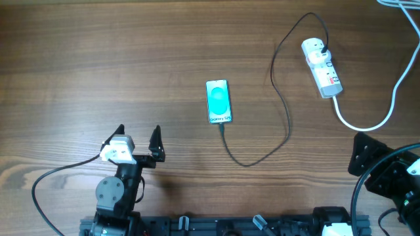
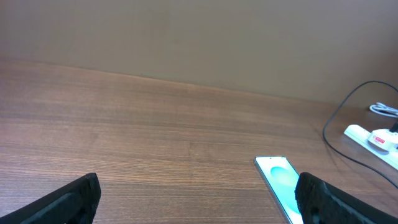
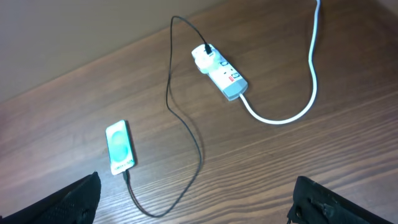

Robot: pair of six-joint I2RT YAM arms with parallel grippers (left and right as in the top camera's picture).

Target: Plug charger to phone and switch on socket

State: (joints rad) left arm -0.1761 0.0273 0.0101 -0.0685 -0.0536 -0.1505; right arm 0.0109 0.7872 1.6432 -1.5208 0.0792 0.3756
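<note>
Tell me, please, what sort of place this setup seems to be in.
Probably a robotics lab test bench: a brown wood-grain tabletop, two black robot arms at its near edge, and a white power strip with a thin black charger cable running to a small blue-screened smartphone.

Bare table around phone; charger loops right.

Matt wood-grain table, glossy phone
</note>
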